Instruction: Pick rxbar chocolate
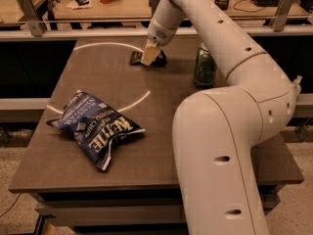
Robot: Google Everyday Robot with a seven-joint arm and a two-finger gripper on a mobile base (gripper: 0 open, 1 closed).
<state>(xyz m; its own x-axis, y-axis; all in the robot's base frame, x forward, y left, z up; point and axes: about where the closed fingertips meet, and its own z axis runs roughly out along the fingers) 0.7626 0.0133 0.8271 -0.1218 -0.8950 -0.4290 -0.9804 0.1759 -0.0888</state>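
Observation:
The rxbar chocolate (135, 58) is a small dark flat bar lying on the far part of the brown table (98, 72). My gripper (149, 56) is down over the bar's middle, at or just above table height, and covers most of it. Only the bar's dark ends show on either side of the gripper. My white arm reaches in from the lower right and arches over the table.
A green soda can (204, 66) stands upright to the right of the gripper, close to my arm. A large blue Kettle chip bag (95, 126) lies crumpled on the near left. A railing and a cluttered desk sit beyond the table's far edge.

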